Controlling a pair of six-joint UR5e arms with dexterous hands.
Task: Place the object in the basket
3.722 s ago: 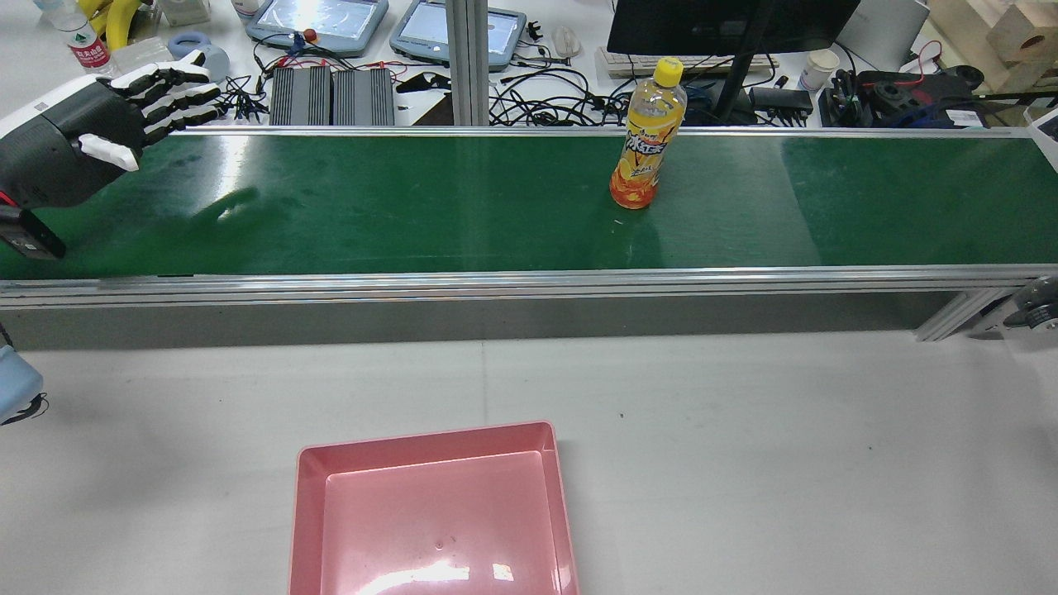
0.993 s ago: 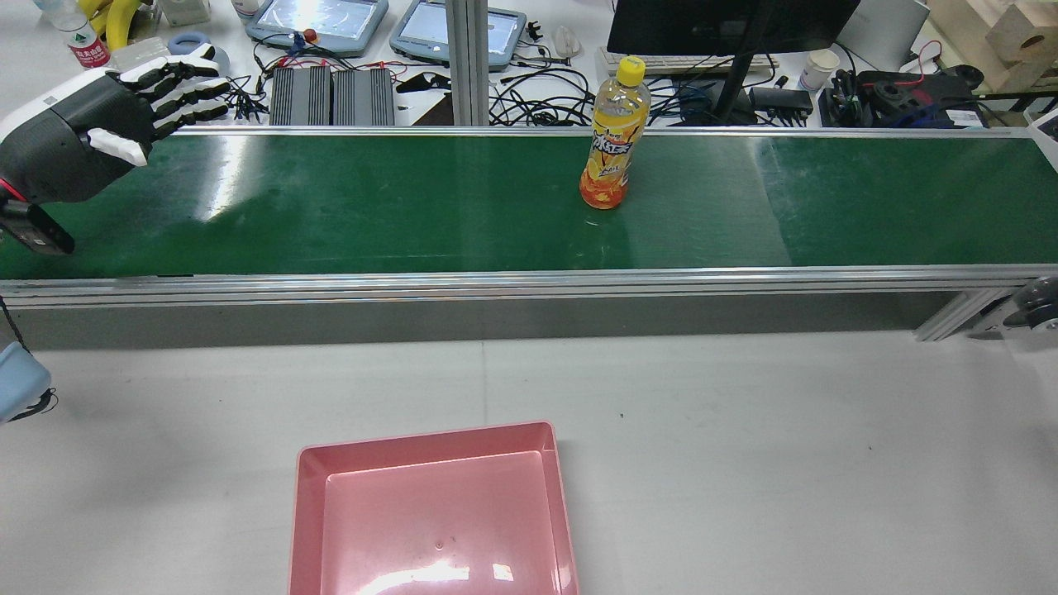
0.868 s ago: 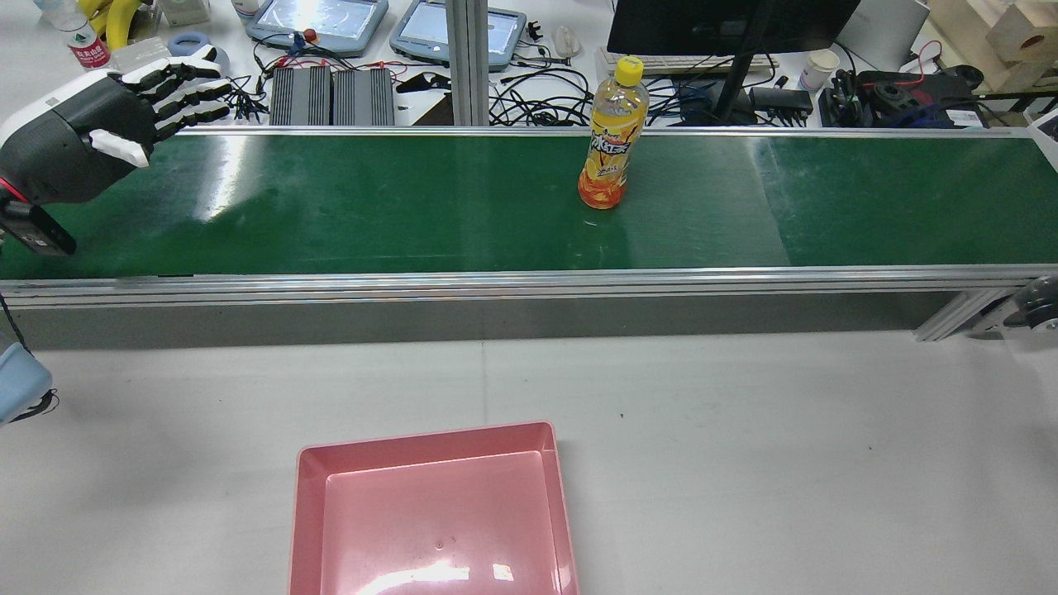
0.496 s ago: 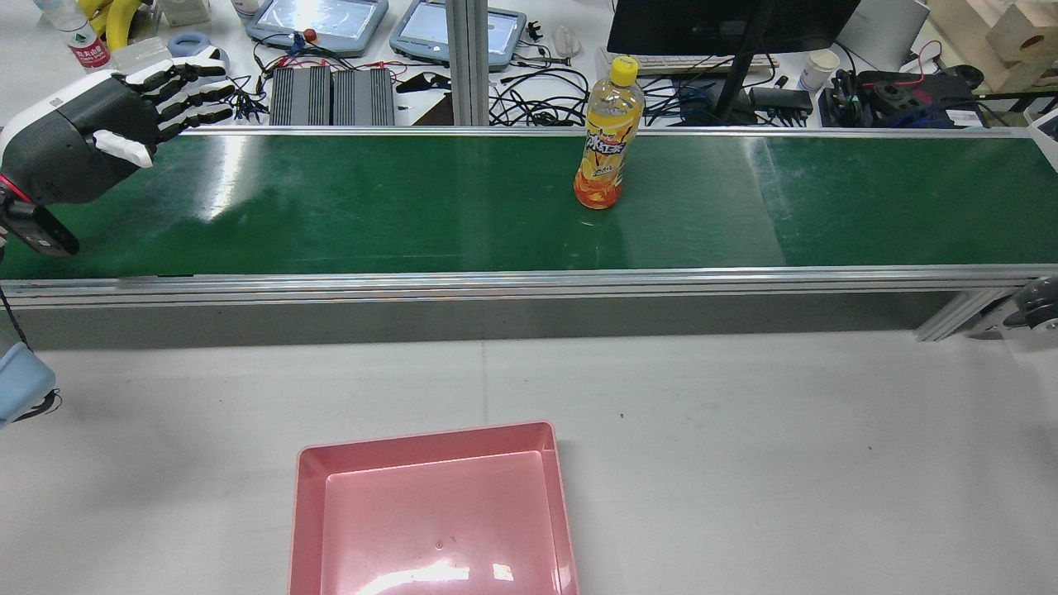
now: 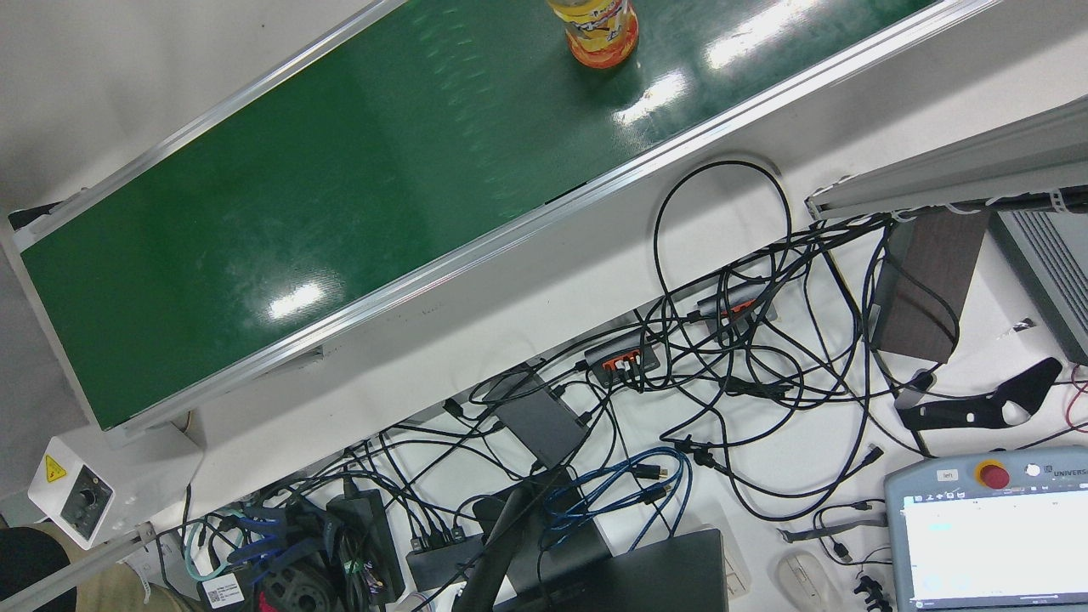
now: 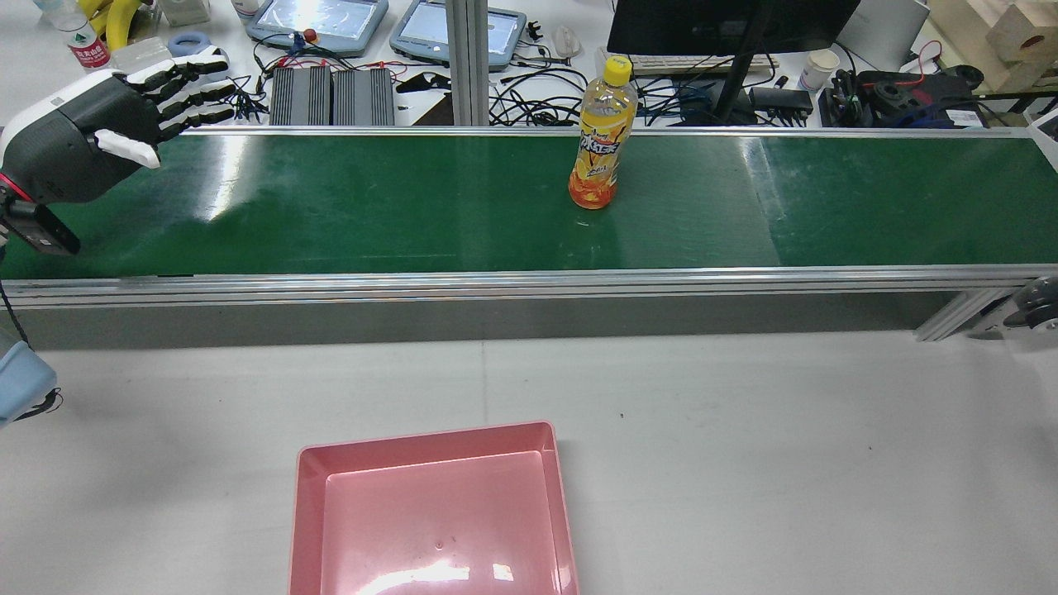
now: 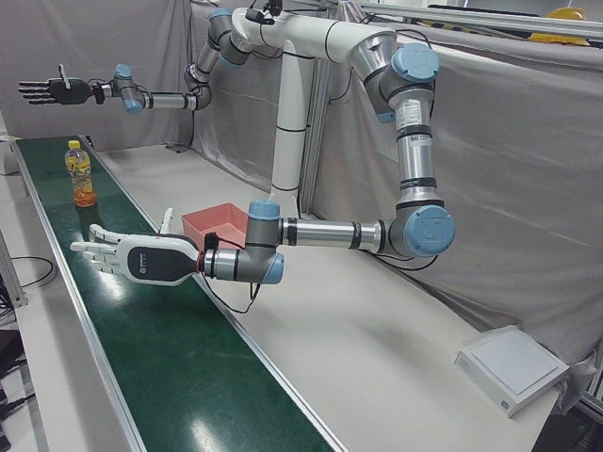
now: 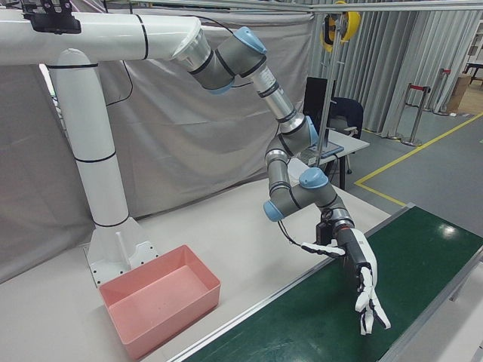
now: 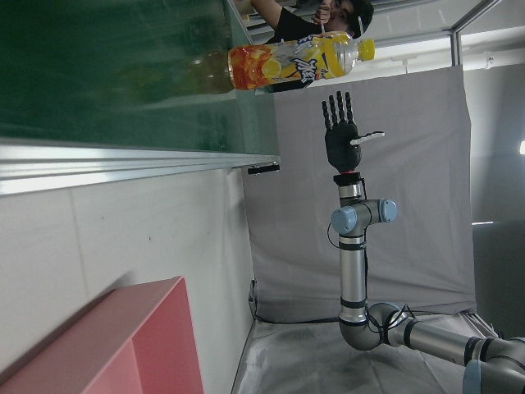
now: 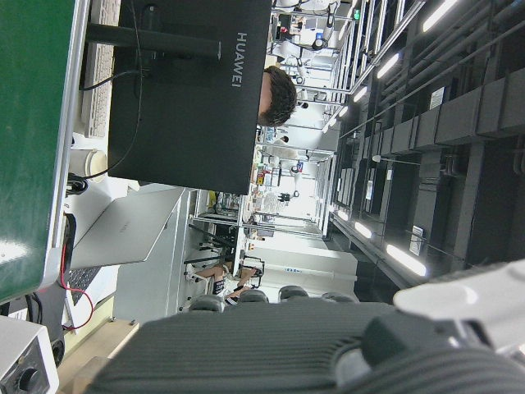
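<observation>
While the orange plastic drink bottle with yellow cap (image 6: 602, 134) stands upright mid-way along the green conveyor belt (image 6: 372, 207), my left robot hand (image 6: 91, 136) hovers over the belt's far left end, fingers spread, holding nothing, well apart from it; my right robot hand (image 7: 52, 90) hangs spread and empty too; the pink rectangular plastic basket (image 6: 306, 496) sits on the white desk (image 6: 785, 463)

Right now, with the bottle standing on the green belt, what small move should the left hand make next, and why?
Probably ease the left hand along the belt toward the bottle, with fingers apart. The hand is open and holds nothing, hovering over the belt's end, well apart from the upright bottle, and the pink basket holds nothing yet.
</observation>
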